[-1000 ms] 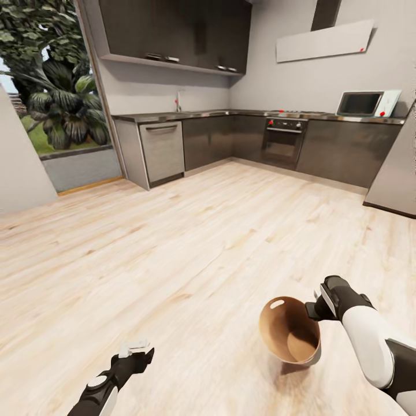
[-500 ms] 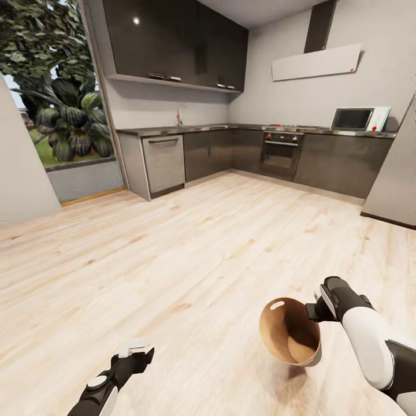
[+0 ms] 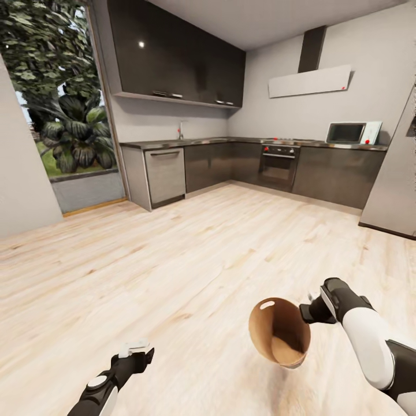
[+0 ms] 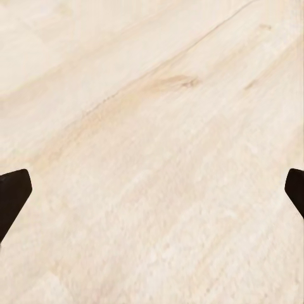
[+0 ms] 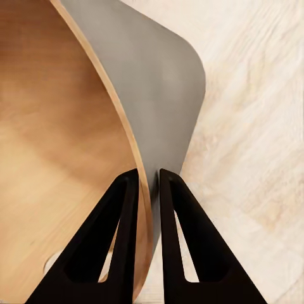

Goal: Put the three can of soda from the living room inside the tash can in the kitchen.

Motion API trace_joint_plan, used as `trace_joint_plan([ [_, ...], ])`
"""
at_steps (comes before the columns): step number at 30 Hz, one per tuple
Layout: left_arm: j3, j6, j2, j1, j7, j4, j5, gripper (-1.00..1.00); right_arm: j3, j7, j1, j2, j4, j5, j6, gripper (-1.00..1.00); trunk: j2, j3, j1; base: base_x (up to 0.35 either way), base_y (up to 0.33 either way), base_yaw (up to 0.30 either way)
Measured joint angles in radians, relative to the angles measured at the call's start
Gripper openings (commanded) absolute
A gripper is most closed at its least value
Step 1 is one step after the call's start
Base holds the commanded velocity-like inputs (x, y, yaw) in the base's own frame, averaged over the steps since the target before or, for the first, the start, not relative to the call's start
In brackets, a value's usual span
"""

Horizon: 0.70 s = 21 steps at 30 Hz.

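Your right gripper (image 5: 147, 183) pinches the rim of the tash can (image 3: 277, 332), one finger inside, one outside; the bin hangs tilted above the wood floor (image 3: 173, 260), nothing visible inside. Your left gripper (image 4: 152, 196) is wide open, holding nothing. Further, the kitchen (image 3: 254, 162) cabinets and oven

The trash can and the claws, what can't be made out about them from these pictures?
- Trash can, head view: its tilted wall hides part of the inside, so whether any cans lie in it is unclear.
- Left claw, left wrist view: both fingers are cut off by the picture's edges.
- Right claw, head view: the wrist hides the fingertips pinching the can's wall.
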Motion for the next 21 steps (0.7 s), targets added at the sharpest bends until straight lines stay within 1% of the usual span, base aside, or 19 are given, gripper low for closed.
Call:
trace_joint_plan([
  [1,0.000,0.000,0.000,0.000,0.000,0.000,0.000,1.00,0.001,0.010,0.000,0.000,0.000,0.005,0.000,-1.00,0.000,0.004,0.000,0.000,0.000,0.000],
  [2,0.000,0.000,0.000,0.000,0.000,0.000,0.000,1.00,0.005,0.044,0.000,0.000,0.001,0.028,-0.001,-1.00,0.000,0.008,-0.001,0.000,0.000,0.000],
  [3,0.000,0.000,0.000,0.000,0.000,0.000,0.000,1.00,0.005,0.066,0.000,0.000,0.002,0.026,0.002,-1.00,0.001,0.012,-0.001,0.000,0.000,0.000],
  [4,0.000,0.000,0.000,0.000,0.000,0.000,0.000,1.00,0.004,0.092,0.000,0.000,0.002,0.020,0.003,-1.00,0.001,0.015,-0.002,0.000,0.000,0.000],
  [5,0.000,0.000,0.000,0.000,0.001,0.000,0.000,1.00,0.004,0.132,0.000,0.000,0.003,0.020,0.005,-1.00,0.001,0.019,-0.002,0.000,0.000,0.000],
  [6,0.000,0.000,0.000,0.000,0.001,0.000,0.000,1.00,0.000,0.152,0.000,0.000,0.004,-0.002,0.012,-1.00,0.001,0.023,-0.003,0.000,0.000,0.000],
  [8,0.000,0.000,0.000,0.000,0.001,0.000,0.000,1.00,-0.002,0.199,0.000,0.001,0.013,-0.013,0.016,-1.00,0.002,0.031,-0.004,0.000,0.000,0.000],
  [9,0.000,0.000,0.000,0.000,0.001,0.000,0.000,1.00,-0.002,0.206,0.000,0.001,0.018,-0.016,0.019,-1.00,0.002,0.035,-0.004,0.000,0.000,0.000],
  [11,0.000,0.000,0.000,0.000,0.001,0.000,0.001,1.00,0.003,0.216,0.000,0.000,0.031,0.014,0.014,-1.00,0.003,0.043,-0.005,0.000,0.000,0.000],
  [13,0.000,0.000,0.000,0.000,0.001,0.000,0.001,1.00,0.010,0.221,0.000,0.000,0.039,0.040,0.035,-1.00,0.003,0.050,-0.006,0.000,0.000,0.000],
  [14,0.000,0.000,0.000,0.000,0.001,0.000,0.001,1.00,0.008,0.224,-0.001,0.000,0.043,0.039,0.079,-1.00,0.010,0.054,-0.010,0.000,0.000,0.000],
  [16,0.000,0.000,0.000,0.000,0.001,0.000,0.001,1.00,0.008,0.224,0.000,0.001,0.057,0.028,0.111,-1.00,0.024,0.060,-0.017,0.000,0.000,0.000],
  [18,0.000,0.000,0.000,0.000,0.001,0.000,0.001,1.00,0.001,0.223,-0.001,-0.001,0.050,0.023,0.113,-1.00,0.038,0.066,-0.025,0.000,0.000,0.000],
  [21,0.000,-0.001,0.000,0.000,0.001,0.000,0.000,1.00,0.000,0.225,0.001,-0.005,0.086,0.014,0.118,-1.00,0.059,0.075,-0.036,0.000,0.000,0.000],
])
